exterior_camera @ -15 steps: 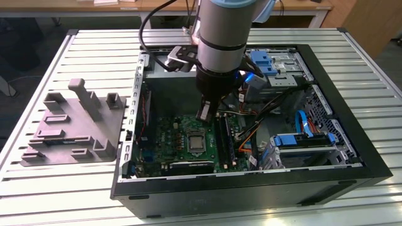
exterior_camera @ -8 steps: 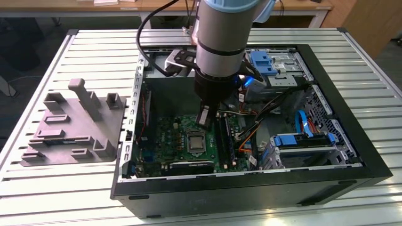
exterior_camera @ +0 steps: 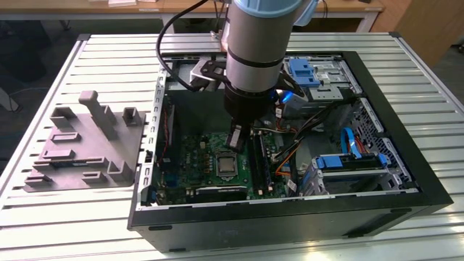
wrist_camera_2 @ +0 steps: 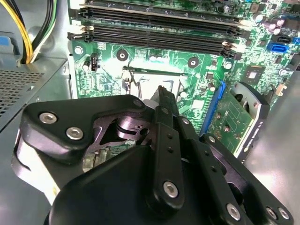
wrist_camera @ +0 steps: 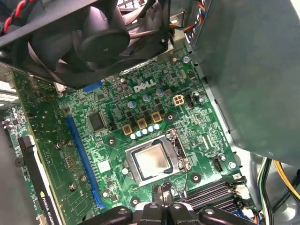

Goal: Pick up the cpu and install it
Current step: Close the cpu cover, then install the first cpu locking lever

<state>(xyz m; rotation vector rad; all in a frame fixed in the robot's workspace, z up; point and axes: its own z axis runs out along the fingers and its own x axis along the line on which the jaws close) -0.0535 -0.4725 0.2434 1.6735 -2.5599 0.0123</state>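
On the exterior view's left, a grey moulded fixture [exterior_camera: 83, 147] with slots and an upright post rests on the slatted metal table [exterior_camera: 65, 217], just beside the open black computer case [exterior_camera: 290, 217]. Inside the case lies the green motherboard [exterior_camera: 195, 168], and near its middle sits the silver socket frame [exterior_camera: 226, 163]. In the first wrist view the cpu [wrist_camera: 152, 160], a pale square chip, lies flat inside that socket frame [wrist_camera: 180, 164], with the retention lever running along one side. Directly above the board, the arm [exterior_camera: 254, 43] reaches down into the case, and its gripper [exterior_camera: 238, 142] hangs just over the memory slots [exterior_camera: 258, 157] beside the socket. In the first wrist view the black fingertips [wrist_camera: 161, 194] stand pressed together with nothing between them, close above the socket's edge; the gripper is clenched and empty. Farther to the exterior view's right are orange and black cables [exterior_camera: 286, 155], then blue drive caddies [exterior_camera: 348, 161] against the case's right wall.
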